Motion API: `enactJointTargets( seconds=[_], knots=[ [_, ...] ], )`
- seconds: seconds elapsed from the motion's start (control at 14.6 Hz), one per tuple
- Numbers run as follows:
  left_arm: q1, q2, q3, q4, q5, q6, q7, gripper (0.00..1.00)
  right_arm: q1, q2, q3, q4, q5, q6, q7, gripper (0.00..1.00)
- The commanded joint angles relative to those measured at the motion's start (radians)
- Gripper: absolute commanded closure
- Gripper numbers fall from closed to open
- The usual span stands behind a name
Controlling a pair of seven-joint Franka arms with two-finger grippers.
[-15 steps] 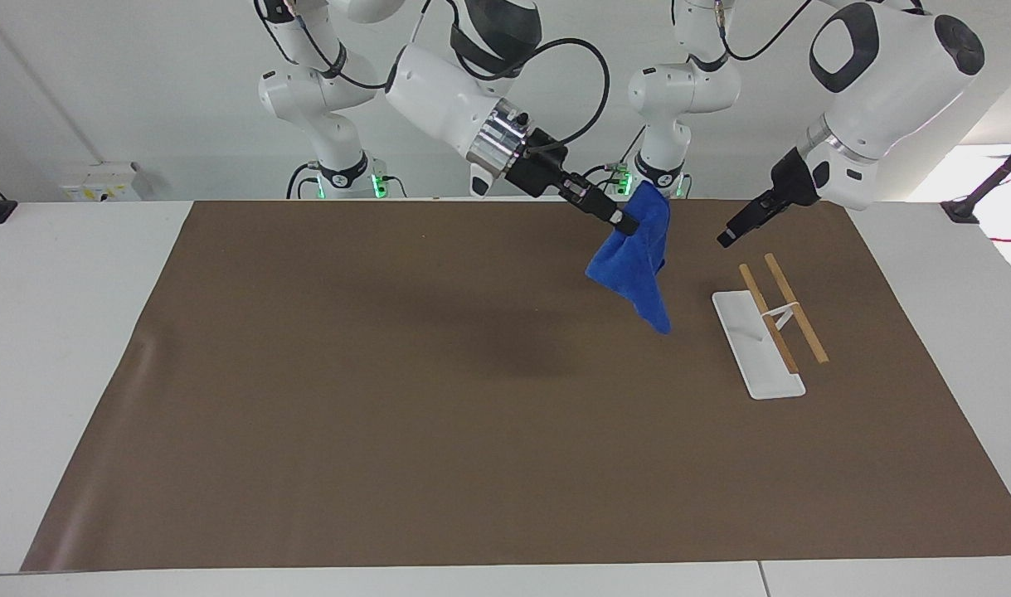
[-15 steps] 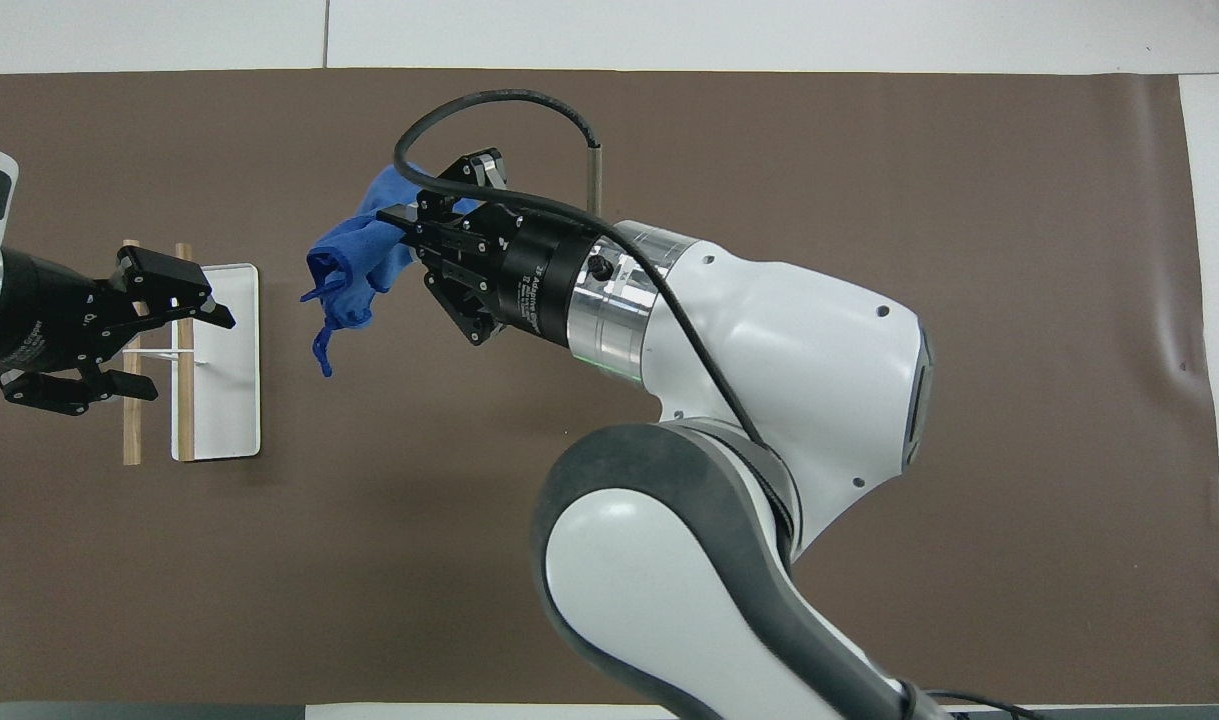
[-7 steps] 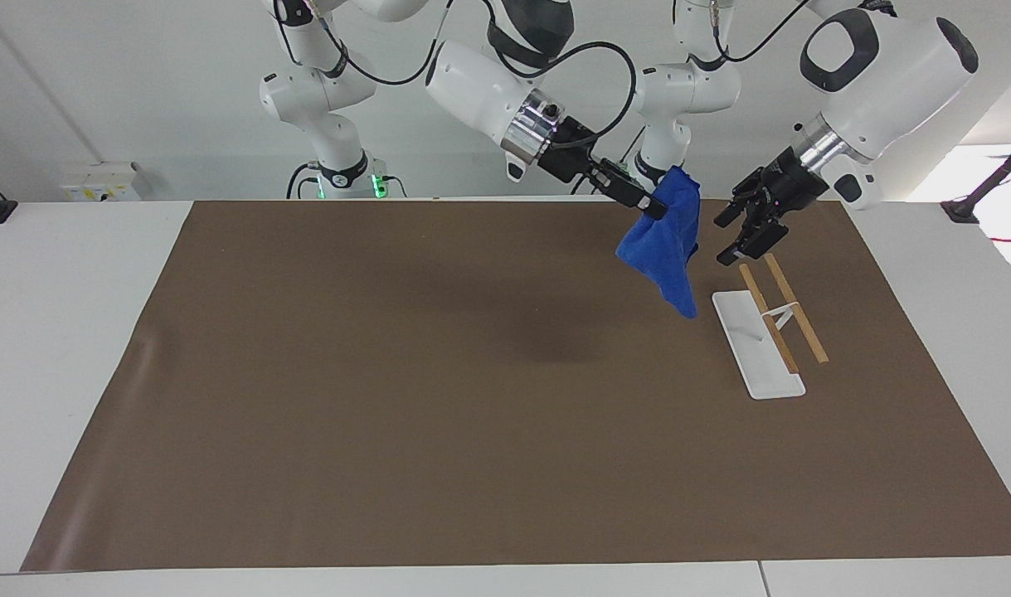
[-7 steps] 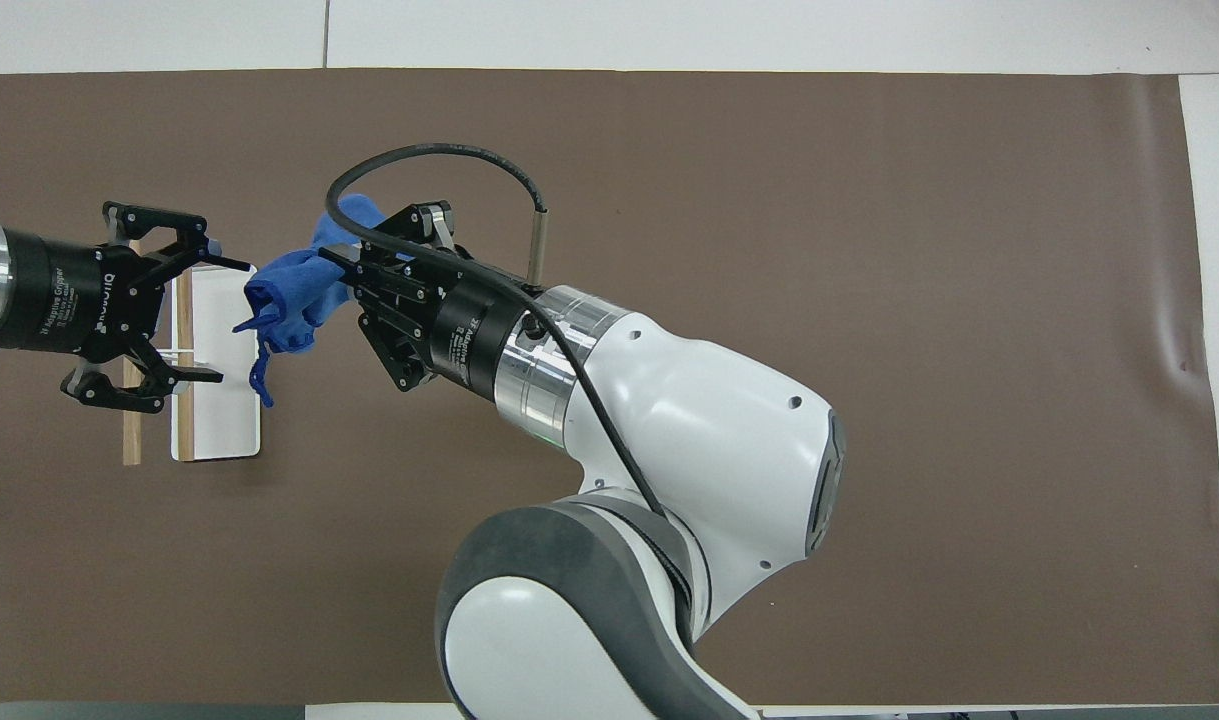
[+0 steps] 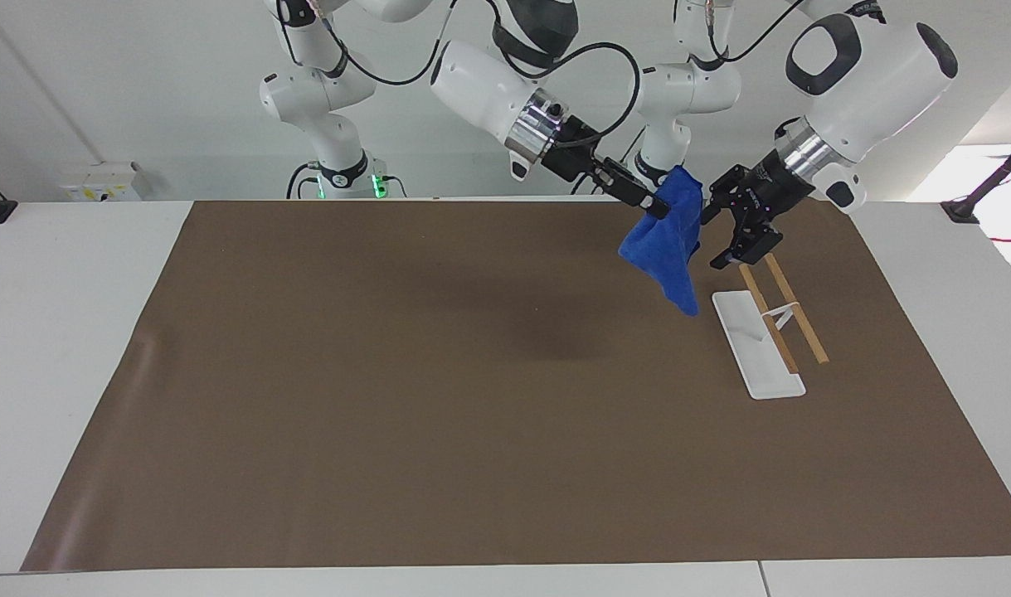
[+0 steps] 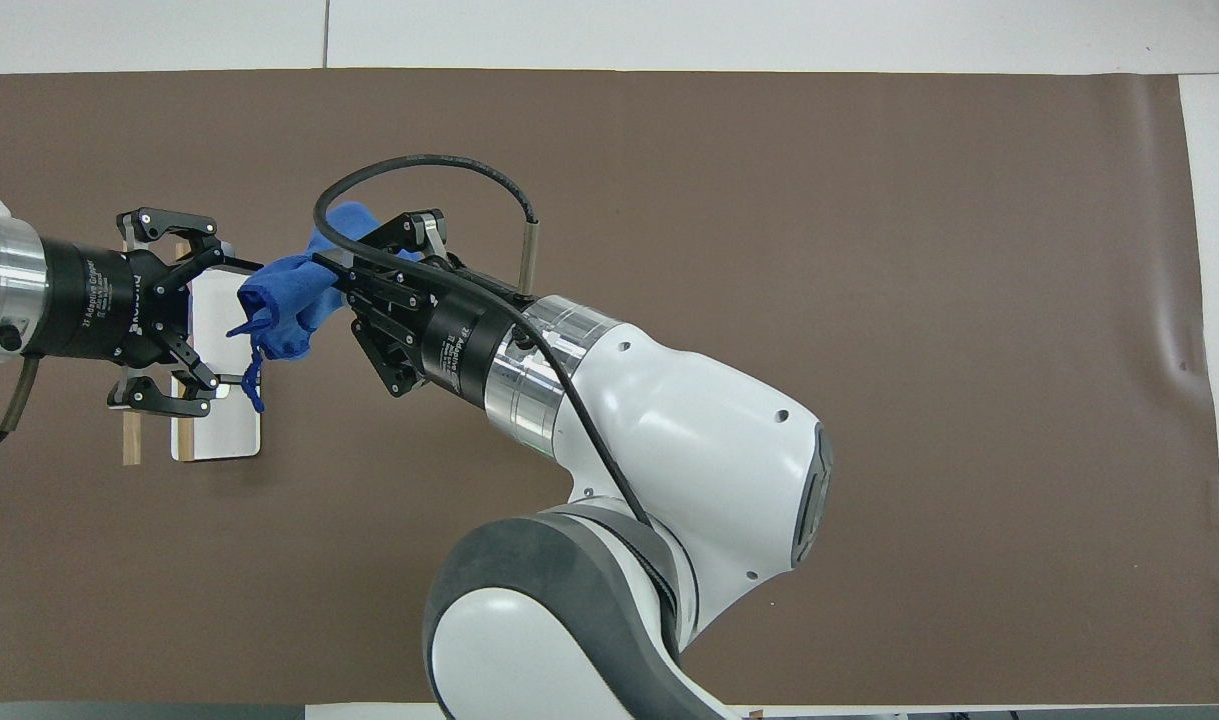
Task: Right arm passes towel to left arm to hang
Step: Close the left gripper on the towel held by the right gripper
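My right gripper (image 5: 658, 206) is shut on the top of a blue towel (image 5: 667, 245), which hangs in the air over the mat, next to the rack. In the overhead view the right gripper (image 6: 324, 275) holds the bunched towel (image 6: 284, 300). My left gripper (image 5: 712, 240) is open and level with the towel, right beside it. From overhead the left gripper (image 6: 241, 323) has its jaws spread on either side of the towel's end. I cannot tell whether it touches the cloth. The rack has a white base (image 5: 754, 344) and two wooden bars (image 5: 791, 307). It lies under the left gripper.
A brown mat (image 5: 389, 373) covers most of the white table (image 5: 57, 332). The rack's white base (image 6: 224, 435) and wooden bars (image 6: 131, 445) sit at the left arm's end of the mat. The right arm's large body (image 6: 669, 480) spans the mat's middle.
The right arm carried the towel toward the left arm's end of the table. The left gripper turned and moved in until its jaws came beside the towel.
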Motion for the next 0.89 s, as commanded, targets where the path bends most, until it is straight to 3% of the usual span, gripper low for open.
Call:
enactJointTargets(
  seconds=[0.0, 0.21, 0.48, 0.55, 0.62, 0.68, 0.82],
  knots=[
    [-0.022, -0.058, 0.002, -0.082, -0.020, 0.054, -0.065, 0.00, 0.000, 0.005, 0.003, 0.008, 0.018, 0.015, 0.005, 1.00],
    [-0.031, -0.067, -0.001, -0.127, -0.044, 0.167, -0.166, 0.00, 0.002, 0.004, 0.005, 0.007, 0.018, 0.016, 0.005, 1.00],
    [-0.059, -0.081, -0.006, -0.164, -0.046, 0.229, -0.211, 0.00, 0.008, 0.004, 0.003, 0.008, 0.018, 0.019, 0.004, 1.00],
    [-0.059, -0.087, -0.006, -0.173, -0.046, 0.243, -0.212, 0.12, 0.008, 0.004, 0.003, 0.008, 0.017, 0.021, 0.004, 1.00],
    [-0.059, -0.085, -0.006, -0.173, -0.046, 0.250, -0.212, 0.65, 0.011, 0.004, 0.003, 0.007, 0.018, 0.021, 0.004, 1.00],
    [-0.057, -0.085, -0.004, -0.173, -0.044, 0.252, -0.211, 1.00, 0.011, 0.004, 0.003, 0.007, 0.017, 0.021, 0.004, 1.00],
    [-0.053, -0.084, -0.004, -0.167, -0.044, 0.255, -0.203, 1.00, 0.009, 0.004, 0.003, 0.007, 0.017, 0.021, 0.004, 1.00]
  ],
)
